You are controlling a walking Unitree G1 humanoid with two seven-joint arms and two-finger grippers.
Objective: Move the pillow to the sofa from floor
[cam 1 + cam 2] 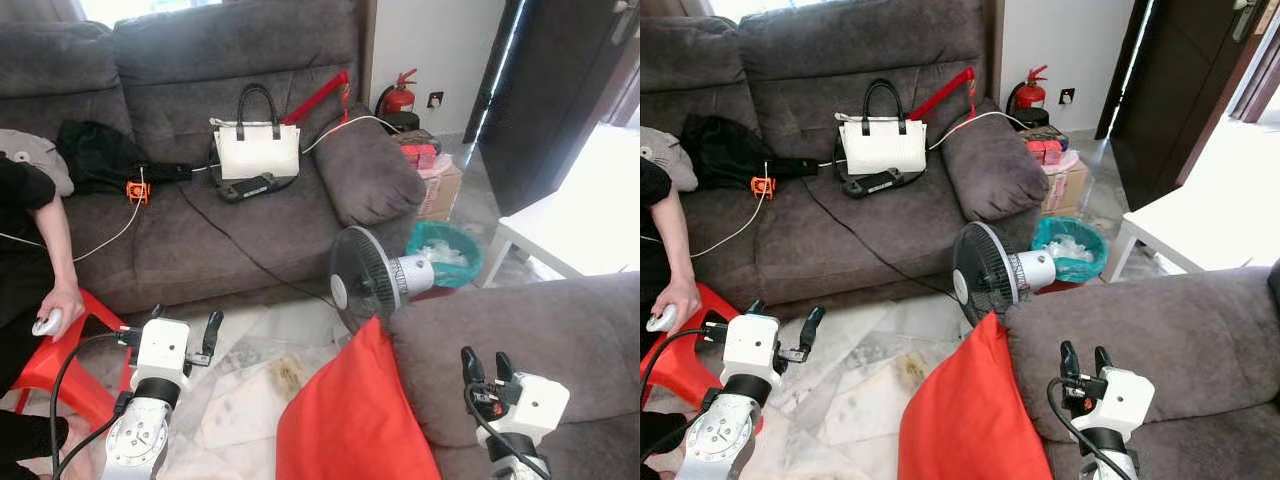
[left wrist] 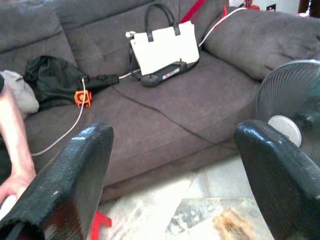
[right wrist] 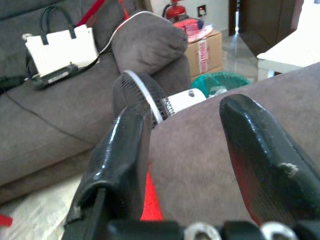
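Red fabric: we note the pillow (image 1: 350,420) standing on edge on the marble floor (image 1: 245,385), leaning against the arm of the near grey sofa (image 1: 520,330), just below the standing fan (image 1: 362,280). We see the left end effector (image 1: 183,330) raised over the floor in front of the long grey sofa (image 1: 200,230), its two black fingers (image 2: 75,175) spread wide with nothing between them; the left wrist view looks through the gap onto the sofa seat. We see the right end effector (image 1: 485,368) above the arm of the near sofa, to the right of the pillow, its fingers (image 3: 120,150) parted a moderate way and holding nothing; whether the tips touch the upholstery we cannot tell. On the long sofa lie a white handbag (image 1: 257,150), a black device (image 1: 250,187) with its cable, a black garment (image 1: 95,155) and a small orange item (image 1: 138,191). A person's hand (image 1: 60,305) holds a white object beside a red stool (image 1: 60,355) at the left. Beyond the fan stand a teal bin (image 1: 445,252), a cardboard box (image 1: 440,190) and a fire extinguisher (image 1: 398,97).
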